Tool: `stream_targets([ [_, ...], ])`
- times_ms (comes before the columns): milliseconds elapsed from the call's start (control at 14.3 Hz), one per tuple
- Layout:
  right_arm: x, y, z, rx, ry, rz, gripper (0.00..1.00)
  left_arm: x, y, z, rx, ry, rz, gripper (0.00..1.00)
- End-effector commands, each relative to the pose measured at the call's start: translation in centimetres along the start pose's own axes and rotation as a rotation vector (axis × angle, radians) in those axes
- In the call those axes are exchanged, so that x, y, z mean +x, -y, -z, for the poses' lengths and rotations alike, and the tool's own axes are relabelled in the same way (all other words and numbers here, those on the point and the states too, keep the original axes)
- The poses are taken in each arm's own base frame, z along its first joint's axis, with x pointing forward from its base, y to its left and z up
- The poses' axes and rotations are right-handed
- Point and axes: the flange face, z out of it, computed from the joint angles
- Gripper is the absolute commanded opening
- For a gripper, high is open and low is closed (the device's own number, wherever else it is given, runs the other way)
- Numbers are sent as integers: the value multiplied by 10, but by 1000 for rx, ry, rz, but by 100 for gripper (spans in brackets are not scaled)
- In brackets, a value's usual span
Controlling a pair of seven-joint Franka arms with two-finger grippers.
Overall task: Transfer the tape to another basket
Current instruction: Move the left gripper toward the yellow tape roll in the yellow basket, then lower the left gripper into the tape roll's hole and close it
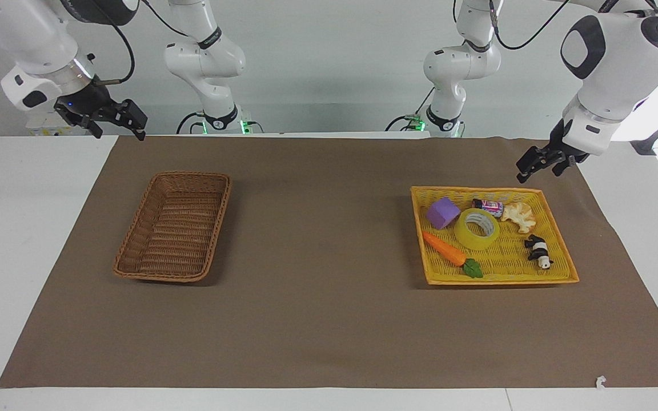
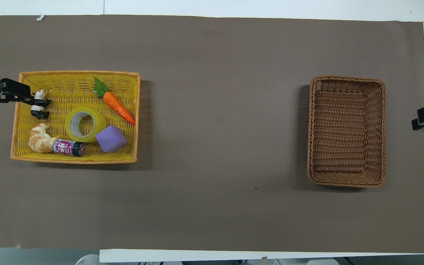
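The tape [image 1: 471,239] is a yellow roll lying flat in the middle of the yellow tray [image 1: 500,278], among toys; it also shows in the overhead view [image 2: 98,123]. The brown wicker basket [image 1: 175,228] stands empty toward the right arm's end of the table, also in the overhead view [image 2: 346,130]. My left gripper [image 1: 539,171] hangs open and empty in the air over the tray's outer edge [image 2: 2,99], beside the panda. My right gripper [image 1: 119,133] waits open and empty, raised past the brown basket's outer side [image 2: 423,117].
In the yellow tray [image 2: 68,74] lie a purple cube [image 2: 110,138], a carrot [image 2: 118,105], a small can [image 2: 68,147], a croissant [image 2: 39,138] and a panda figure [image 2: 39,108]. A brown mat [image 1: 329,319] covers the table.
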Motion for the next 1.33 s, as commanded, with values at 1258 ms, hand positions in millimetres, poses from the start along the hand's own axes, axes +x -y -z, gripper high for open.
stream_targets([
  [1258, -5, -1, -3, -3, 0, 29, 100, -2, 12, -213, -16, 6, 1, 93],
])
